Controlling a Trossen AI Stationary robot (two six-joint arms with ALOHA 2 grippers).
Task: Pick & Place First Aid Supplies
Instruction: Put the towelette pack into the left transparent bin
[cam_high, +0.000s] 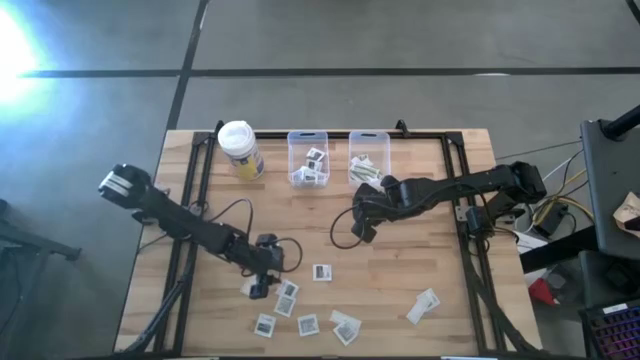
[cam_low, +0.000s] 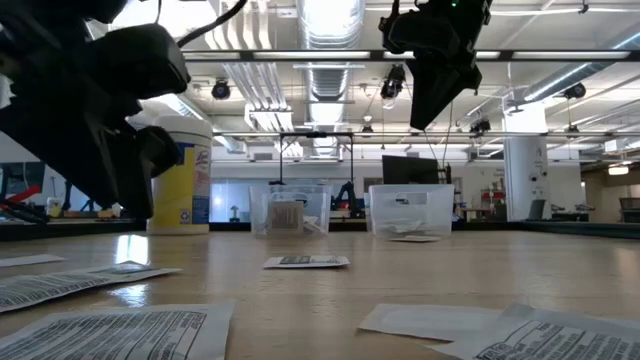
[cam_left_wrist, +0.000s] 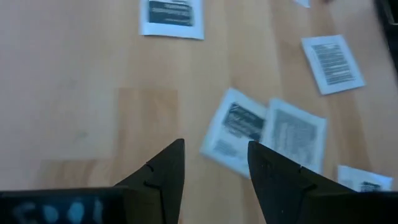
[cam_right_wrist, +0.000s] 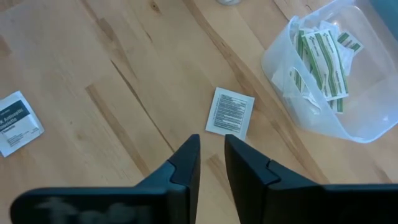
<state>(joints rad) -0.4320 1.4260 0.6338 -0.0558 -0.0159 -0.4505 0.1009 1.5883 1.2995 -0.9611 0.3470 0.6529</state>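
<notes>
Several first aid packets lie flat on the wooden table near its near edge; one lies alone toward the middle. My left gripper hangs low at the left end of that group. It is open, slanting down, with two overlapping packets just beyond its fingertips and nothing between them. My right gripper is raised over the table's middle, in front of the bins. Its fingers stand a narrow gap apart with nothing between them. A white packet lies on the table below it.
Two clear bins stand at the far edge: the left one holds square packets, the right one green-striped strips. A yellow container with a white lid stands at the far left. Bare wood lies between the bins and the packets.
</notes>
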